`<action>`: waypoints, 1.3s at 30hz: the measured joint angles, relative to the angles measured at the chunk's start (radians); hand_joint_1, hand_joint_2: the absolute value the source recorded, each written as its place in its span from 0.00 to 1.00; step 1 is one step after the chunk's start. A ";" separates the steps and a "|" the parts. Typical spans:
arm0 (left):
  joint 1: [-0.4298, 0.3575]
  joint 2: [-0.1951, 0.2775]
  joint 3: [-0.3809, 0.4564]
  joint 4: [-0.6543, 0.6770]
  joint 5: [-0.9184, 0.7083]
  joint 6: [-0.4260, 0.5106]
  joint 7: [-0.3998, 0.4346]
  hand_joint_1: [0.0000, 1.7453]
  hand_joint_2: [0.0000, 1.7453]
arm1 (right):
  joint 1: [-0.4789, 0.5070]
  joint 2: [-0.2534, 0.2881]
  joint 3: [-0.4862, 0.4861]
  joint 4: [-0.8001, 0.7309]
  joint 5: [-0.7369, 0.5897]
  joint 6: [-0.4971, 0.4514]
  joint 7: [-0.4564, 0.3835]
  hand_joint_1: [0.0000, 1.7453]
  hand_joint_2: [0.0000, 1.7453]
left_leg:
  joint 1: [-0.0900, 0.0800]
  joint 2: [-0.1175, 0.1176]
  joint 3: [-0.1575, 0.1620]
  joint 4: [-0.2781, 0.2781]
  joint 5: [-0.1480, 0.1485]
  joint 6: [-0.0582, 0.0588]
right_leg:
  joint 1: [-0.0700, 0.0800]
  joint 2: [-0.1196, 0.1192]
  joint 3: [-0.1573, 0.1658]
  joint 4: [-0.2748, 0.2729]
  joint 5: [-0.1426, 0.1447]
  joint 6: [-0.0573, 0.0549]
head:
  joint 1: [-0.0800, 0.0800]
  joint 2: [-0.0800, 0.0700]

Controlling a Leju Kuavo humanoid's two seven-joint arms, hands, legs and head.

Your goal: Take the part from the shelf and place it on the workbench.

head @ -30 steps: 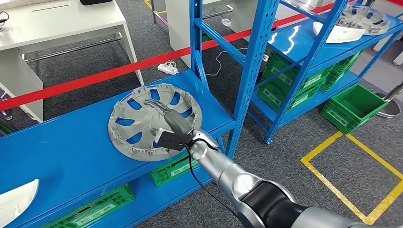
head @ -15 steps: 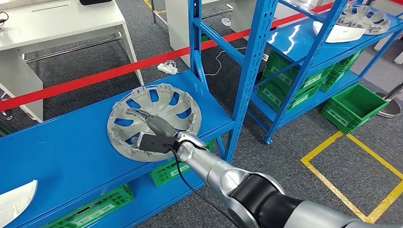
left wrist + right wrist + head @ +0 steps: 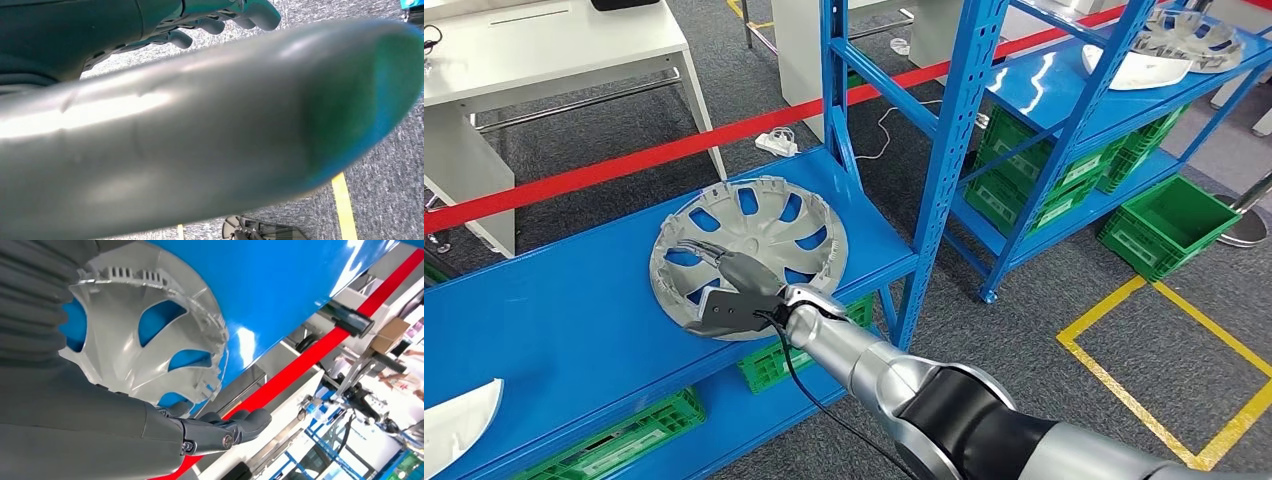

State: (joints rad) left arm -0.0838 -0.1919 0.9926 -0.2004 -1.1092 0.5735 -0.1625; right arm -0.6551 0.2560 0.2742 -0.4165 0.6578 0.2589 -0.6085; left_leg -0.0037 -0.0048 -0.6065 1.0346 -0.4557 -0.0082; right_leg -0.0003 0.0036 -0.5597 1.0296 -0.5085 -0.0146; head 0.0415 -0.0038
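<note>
While the head view looks down on the blue shelf [image 3: 544, 310], one grey wheel cover [image 3: 764, 225] is seen lying flat on its top board, near the upright post. The right hand [image 3: 729, 285] is laid over the cover's near-left part, fingers [image 3: 699, 250] stretched across the spokes; whether anything is clasped cannot be told from here. One white curved part [image 3: 459, 420] is seen at the board's near-left corner, well apart from the cover. On a second shelf unit [image 3: 1064, 90] to the right, one more wheel cover [image 3: 1189, 38] and one white part [image 3: 1129, 68] are seen side by side. Several green crates are seen on the lower boards and one green crate [image 3: 1169, 222] on the floor. One red barrier tape [image 3: 624, 165] is stretched behind the shelf.

In the left wrist view, the left hand [image 3: 220, 17] is seen with fingers curled inward above carpet, holding nothing, beside a broad grey blurred surface.

In the right wrist view, the wheel cover [image 3: 145, 345] is seen against the blue board, with the right hand's dark fingers [image 3: 225, 430] extended past its toothed rim, not wrapped around it.
</note>
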 joint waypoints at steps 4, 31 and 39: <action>0.000 0.000 0.000 0.000 -0.003 0.000 -0.002 0.00 0.00 | 0.000 0.015 0.006 0.006 -0.013 0.007 0.003 0.00 1.00 | 0.000 0.000 0.000 0.000 0.000 0.000 | 0.000 0.000 0.000 0.000 0.000 0.000 | 0.000 0.000; -0.026 -0.005 -0.041 -0.001 -0.032 0.009 0.015 0.00 0.00 | 0.119 0.100 0.178 -0.087 0.105 -0.459 0.444 0.00 1.00 | 0.000 0.000 0.000 -0.001 0.000 0.000 | 0.000 0.000 -0.001 0.000 -0.002 -0.001 | 0.000 0.000; -0.018 -0.009 -0.041 0.000 -0.049 0.011 0.017 0.00 0.00 | 0.235 0.064 0.189 -0.183 0.148 -0.540 0.523 0.00 1.00 | 0.000 0.000 0.000 -0.001 -0.001 -0.001 | 0.000 0.000 -0.001 0.000 -0.002 -0.001 | 0.000 0.000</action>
State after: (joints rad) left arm -0.1021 -0.2008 0.9514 -0.2005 -1.1578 0.5848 -0.1457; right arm -0.4205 0.3204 0.4631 -0.5992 0.8061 -0.2809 -0.0855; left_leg -0.0035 -0.0043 -0.6063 1.0341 -0.4567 -0.0090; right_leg -0.0003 0.0039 -0.5605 1.0293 -0.5110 -0.0156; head 0.0414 -0.0038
